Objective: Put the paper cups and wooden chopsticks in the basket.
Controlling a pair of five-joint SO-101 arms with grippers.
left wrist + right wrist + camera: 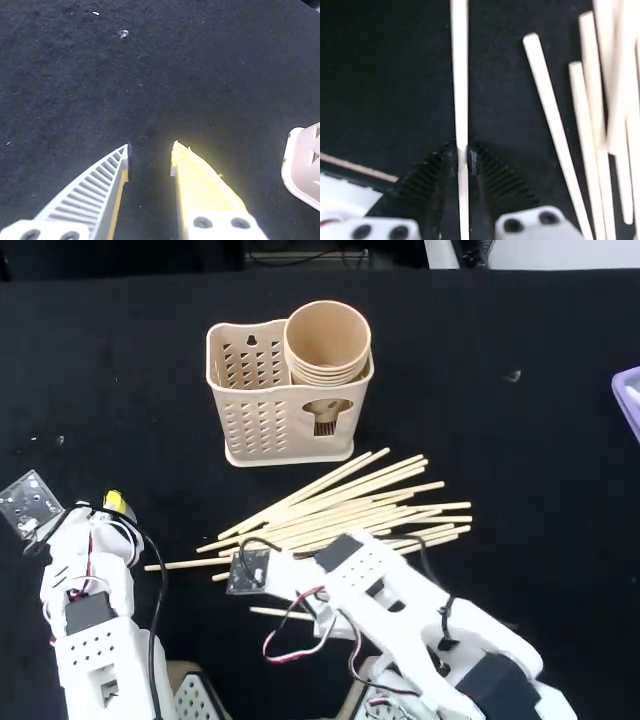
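A beige perforated basket [262, 420] stands at the back of the black table, with a stack of paper cups [327, 340] in its right compartment. A spread of wooden chopsticks [350, 505] lies in front of it. My right gripper [462, 150] is shut on one chopstick [459, 75], which runs straight out from the jaws and lies low on the cloth [190, 562]; more chopsticks [555, 125] lie beside it. My left gripper [150, 146] is open over bare cloth at the front left [105, 508], holding nothing. A corner of the basket [302, 165] shows beyond it.
A purple object [628, 400] sits at the table's right edge. One separate chopstick [280, 614] lies by the right gripper. A small white scrap [123, 33] lies on the cloth ahead of the left gripper.
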